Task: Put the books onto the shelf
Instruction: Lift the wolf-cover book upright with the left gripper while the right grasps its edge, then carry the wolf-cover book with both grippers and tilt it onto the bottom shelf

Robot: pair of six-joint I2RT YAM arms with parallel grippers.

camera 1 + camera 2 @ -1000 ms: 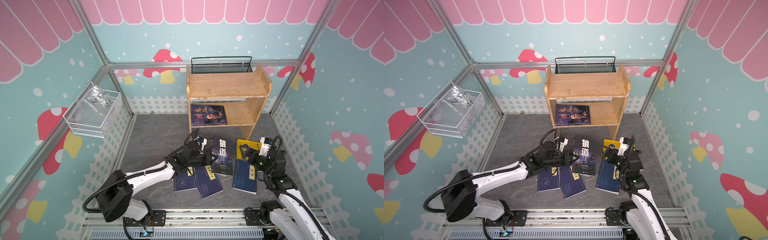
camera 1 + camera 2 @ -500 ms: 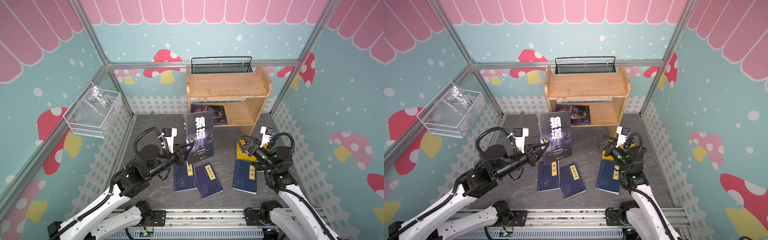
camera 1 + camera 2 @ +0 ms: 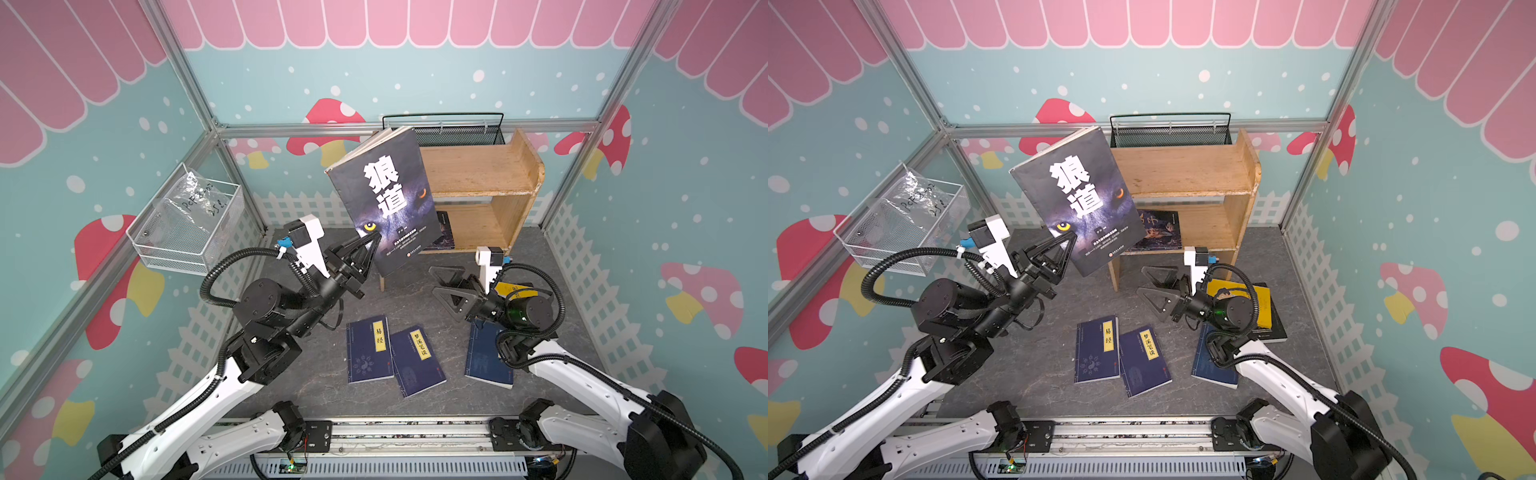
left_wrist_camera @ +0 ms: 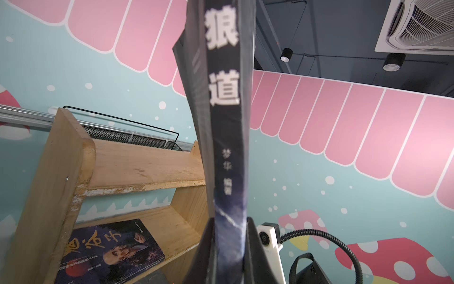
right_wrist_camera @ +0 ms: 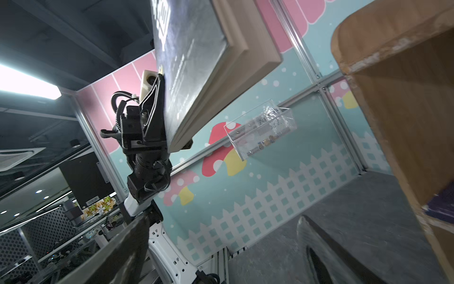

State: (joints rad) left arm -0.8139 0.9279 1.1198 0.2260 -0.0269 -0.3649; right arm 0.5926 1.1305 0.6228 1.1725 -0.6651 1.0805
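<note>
My left gripper (image 3: 370, 246) (image 3: 1065, 246) (image 4: 229, 222) is shut on the spine edge of a black book (image 3: 386, 199) (image 3: 1077, 195) (image 4: 227, 137) with a wolf's eyes on its cover. The book stands upright in the air before the left end of the light-wood shelf (image 3: 478, 170) (image 3: 1183, 166) (image 4: 137, 164) (image 5: 405, 98). A dark purple book (image 3: 1160, 228) (image 4: 108, 248) lies on the lower tier. Three navy books (image 3: 370, 349) (image 3: 417, 359) (image 3: 488, 359) lie on the floor. My right gripper (image 3: 442, 286) (image 3: 1152, 286) (image 5: 221, 246) hangs open and empty near the shelf's foot. A yellow book (image 3: 1262, 305) lies under that arm.
A black mesh basket (image 3: 449, 129) sits behind the shelf's top. A white wire basket (image 3: 187, 224) hangs on the left wall. Walls with a white fence print close in the grey floor (image 3: 324, 374), and a metal rail (image 3: 395, 436) runs along the front.
The left arm has lifted the black book off the floor, high and back toward the shelf. The right gripper has risen off the floor books and opened a little wider.
</note>
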